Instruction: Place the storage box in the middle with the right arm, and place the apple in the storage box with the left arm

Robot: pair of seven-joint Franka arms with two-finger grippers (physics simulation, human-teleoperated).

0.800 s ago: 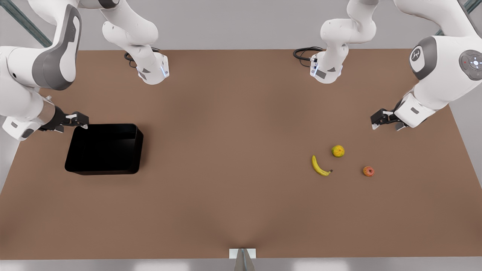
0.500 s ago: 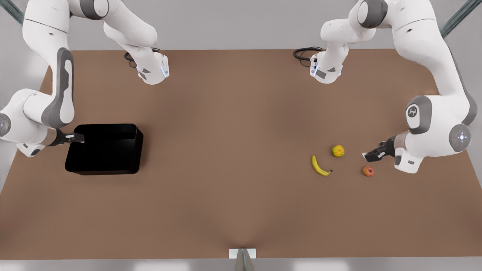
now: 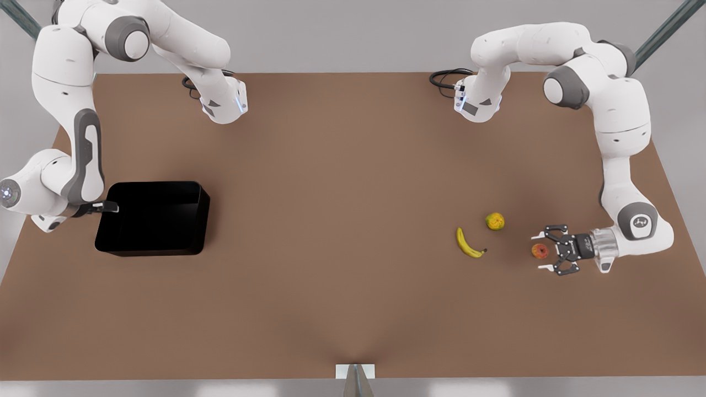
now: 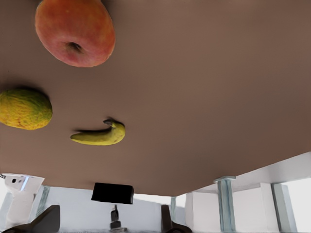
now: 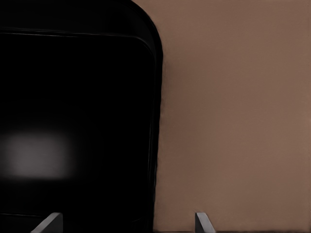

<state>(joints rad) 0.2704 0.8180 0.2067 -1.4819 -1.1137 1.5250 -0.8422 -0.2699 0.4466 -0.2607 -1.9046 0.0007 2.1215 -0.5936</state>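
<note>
Front view: left gripper (image 3: 545,252) lies low by the table's right edge, fingers (image 3: 538,236) spread either side of the apple (image 3: 539,251), not clamped. Closing off-centre could roll the apple toward the banana (image 3: 469,243) or the yellow-green fruit (image 3: 495,221) nearby. Right gripper (image 3: 108,208) sits at the storage box (image 3: 154,218) wall, front view's left; right wrist view shows fingers (image 5: 47,224) parted astride the rim. A shallow bite could slip when dragging. Table (image 3: 342,220) middle is bare, plenty of room.
</note>
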